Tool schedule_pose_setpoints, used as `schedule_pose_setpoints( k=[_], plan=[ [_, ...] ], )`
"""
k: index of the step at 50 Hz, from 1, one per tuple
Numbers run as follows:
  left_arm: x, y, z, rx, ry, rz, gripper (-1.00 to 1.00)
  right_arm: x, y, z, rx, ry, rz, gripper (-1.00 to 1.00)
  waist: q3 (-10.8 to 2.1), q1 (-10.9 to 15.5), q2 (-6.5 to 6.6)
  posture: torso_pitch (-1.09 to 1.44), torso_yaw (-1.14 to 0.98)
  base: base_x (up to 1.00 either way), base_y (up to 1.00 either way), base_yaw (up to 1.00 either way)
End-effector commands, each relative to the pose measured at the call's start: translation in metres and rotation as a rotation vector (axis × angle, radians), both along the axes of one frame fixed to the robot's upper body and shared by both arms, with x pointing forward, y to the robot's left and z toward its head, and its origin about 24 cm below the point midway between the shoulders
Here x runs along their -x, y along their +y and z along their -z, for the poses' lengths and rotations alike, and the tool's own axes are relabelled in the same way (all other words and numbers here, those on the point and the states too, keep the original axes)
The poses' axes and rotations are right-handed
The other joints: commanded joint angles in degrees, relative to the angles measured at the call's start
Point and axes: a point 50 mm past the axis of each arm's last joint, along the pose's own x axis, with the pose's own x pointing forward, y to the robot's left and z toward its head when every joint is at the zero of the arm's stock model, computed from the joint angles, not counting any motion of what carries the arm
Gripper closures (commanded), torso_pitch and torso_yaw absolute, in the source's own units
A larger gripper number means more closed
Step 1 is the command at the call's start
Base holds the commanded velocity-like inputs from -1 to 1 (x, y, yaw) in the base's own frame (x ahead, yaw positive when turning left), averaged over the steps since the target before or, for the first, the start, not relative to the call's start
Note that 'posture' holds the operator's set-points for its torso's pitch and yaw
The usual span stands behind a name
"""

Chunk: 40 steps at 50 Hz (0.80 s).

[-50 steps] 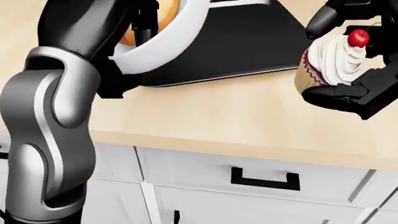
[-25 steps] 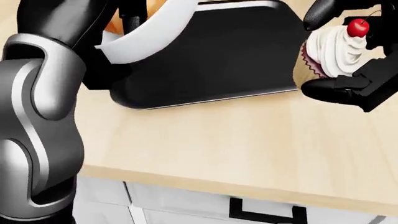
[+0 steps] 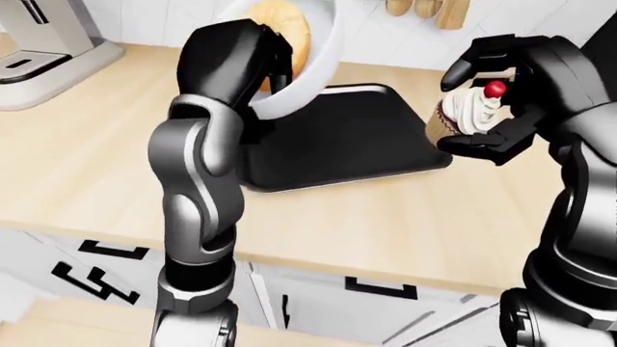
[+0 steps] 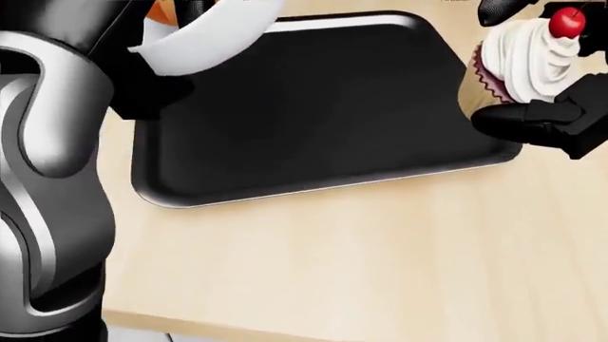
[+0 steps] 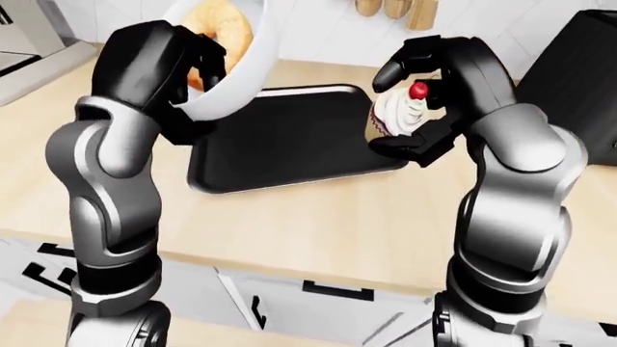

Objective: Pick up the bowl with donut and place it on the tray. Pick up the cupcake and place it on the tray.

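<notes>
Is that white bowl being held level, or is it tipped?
Tipped. The bowl, gripped by the left hand, stands nearly on edge, its opening facing sideways so the donut inside shows.

Cupcake (image 4: 521,68) in right hand (image 4: 547,107) beside black tray (image 4: 313,107)

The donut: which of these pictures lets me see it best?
The right-eye view. There the donut shows nearly whole inside the tilted bowl held by the left hand. The left-eye view shows most of it too, partly behind that hand. The head view catches only an orange sliver at its top edge.
</notes>
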Motion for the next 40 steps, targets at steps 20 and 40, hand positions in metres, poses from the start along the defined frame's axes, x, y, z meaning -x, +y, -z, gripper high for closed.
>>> schedule_pose_setpoints(
  k=[20,40],
  plan=[
    [0.011,-0.022,-0.005,-0.091,-0.096,0.077,1.0,0.005,-0.002,-0.014,0.011,-0.086,0.014,1.0,-1.45,0.9,-0.62,0.0,0.0,0.0,0.0,0.0],
    [0.006,-0.022,0.003,-0.249,0.002,0.072,1.0,0.004,0.0,-0.014,0.01,-0.091,0.013,1.0,-1.13,1.3,-1.0,0.0,0.0,0.0,0.0,0.0]
  ],
)
